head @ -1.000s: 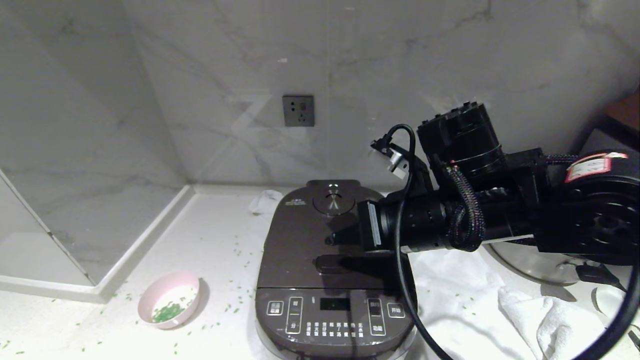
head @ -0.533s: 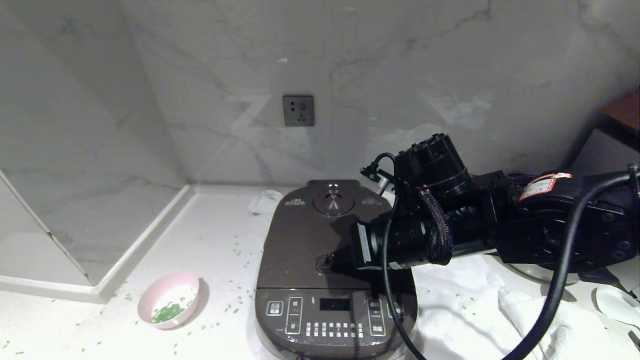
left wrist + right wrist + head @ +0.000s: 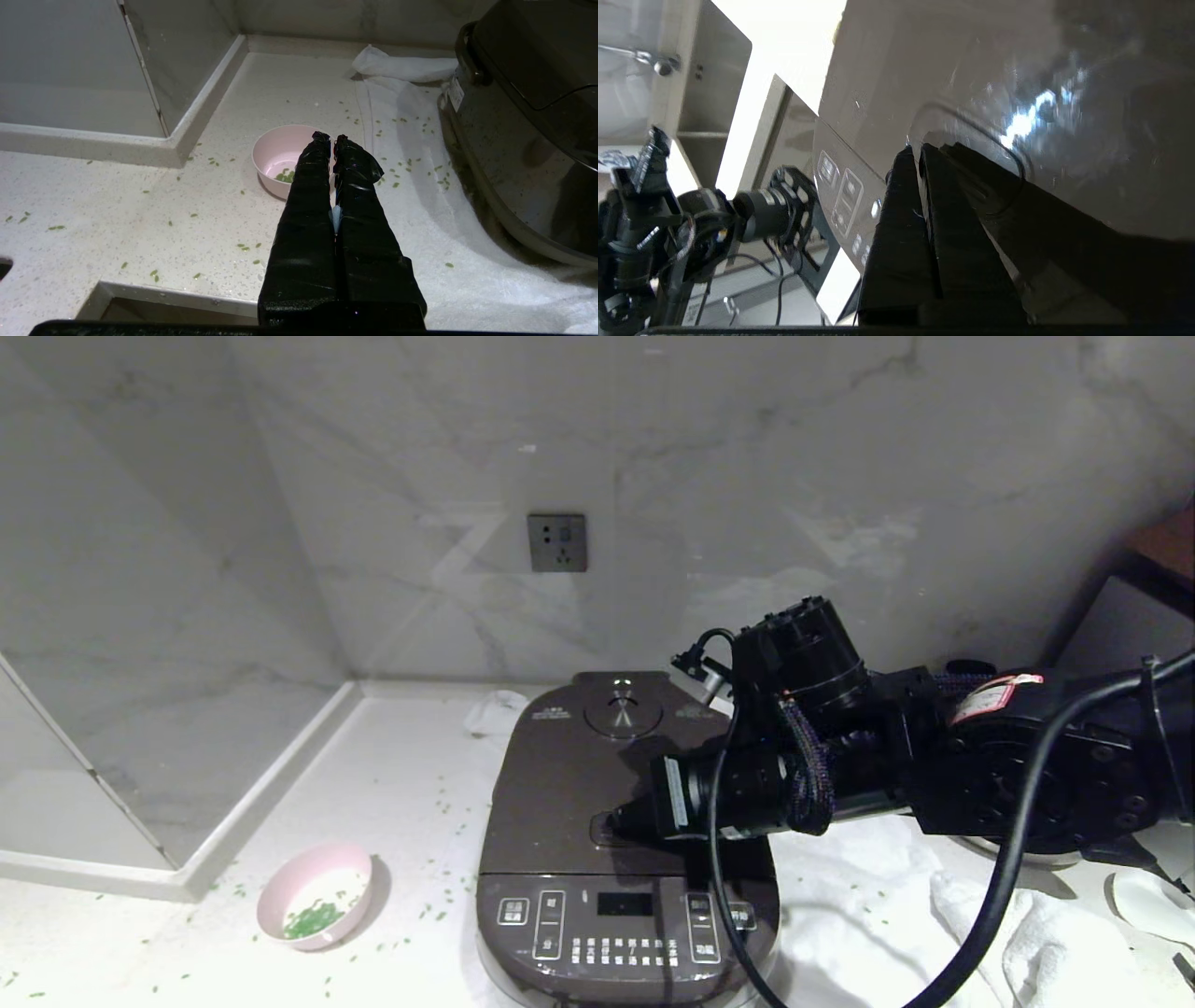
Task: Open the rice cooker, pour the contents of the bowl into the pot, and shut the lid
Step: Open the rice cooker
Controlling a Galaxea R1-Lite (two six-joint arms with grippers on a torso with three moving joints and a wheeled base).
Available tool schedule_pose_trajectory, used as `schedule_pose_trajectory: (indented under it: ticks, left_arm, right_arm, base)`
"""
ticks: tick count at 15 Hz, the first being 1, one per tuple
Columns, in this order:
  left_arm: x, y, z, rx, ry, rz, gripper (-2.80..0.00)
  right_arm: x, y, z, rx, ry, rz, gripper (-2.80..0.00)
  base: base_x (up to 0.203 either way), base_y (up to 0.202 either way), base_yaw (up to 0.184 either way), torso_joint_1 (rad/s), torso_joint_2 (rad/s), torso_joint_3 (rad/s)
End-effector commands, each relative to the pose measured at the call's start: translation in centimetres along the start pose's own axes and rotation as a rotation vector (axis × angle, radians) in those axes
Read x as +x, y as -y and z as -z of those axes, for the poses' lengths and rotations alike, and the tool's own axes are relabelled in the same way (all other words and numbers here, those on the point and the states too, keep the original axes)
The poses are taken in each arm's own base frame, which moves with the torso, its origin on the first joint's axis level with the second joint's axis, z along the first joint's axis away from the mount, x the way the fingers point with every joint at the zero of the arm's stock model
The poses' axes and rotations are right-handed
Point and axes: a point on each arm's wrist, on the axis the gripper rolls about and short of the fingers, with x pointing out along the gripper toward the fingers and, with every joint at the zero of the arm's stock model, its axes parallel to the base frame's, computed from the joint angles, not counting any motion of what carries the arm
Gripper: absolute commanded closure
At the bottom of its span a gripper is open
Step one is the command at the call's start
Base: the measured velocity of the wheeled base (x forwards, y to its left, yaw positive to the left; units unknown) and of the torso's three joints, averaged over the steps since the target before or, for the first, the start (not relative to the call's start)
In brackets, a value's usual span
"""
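the rice cooker (image 3: 627, 840) sits at six o'clock on the desk (image 3: 392, 793), lid (image 3: 597, 775) down. the right tool (image 3: 616, 823), fingers pressed together and empty, rests on the rectangular release button. the lid looks stiff, glossy and slippery, likely best pushed there. the light pink bowl (image 3: 317, 907) waits at eight o'clock; the left tool (image 3: 329, 138) is closed, idle.

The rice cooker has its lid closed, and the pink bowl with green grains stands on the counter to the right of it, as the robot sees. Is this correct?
Not quite. The lid of the rice cooker is closed, but the pink bowl with green grains stands on the counter to the left of it. The head view shows this.
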Motion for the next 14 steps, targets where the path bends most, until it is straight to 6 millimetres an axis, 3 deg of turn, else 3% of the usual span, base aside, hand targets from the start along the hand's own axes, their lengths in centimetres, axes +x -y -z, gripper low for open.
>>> schedule_pose_trajectory:
  ticks: [1,14]
  left_arm:
    - [0.1,0.0,0.4,0.0,-0.015,-0.001,0.0]
    - [0.1,0.0,0.5,0.0,-0.016,-0.002,0.0]
  right_arm:
    - [-0.1,0.5,0.1,0.009,0.008,0.003,0.0]
    - [-0.1,2.2,0.9,0.045,-0.021,0.03,0.0]
  base:
    - [0.0,0.0,0.0,0.0,0.0,0.0]
    - [0.0,0.0,0.0,0.0,0.0,0.0]
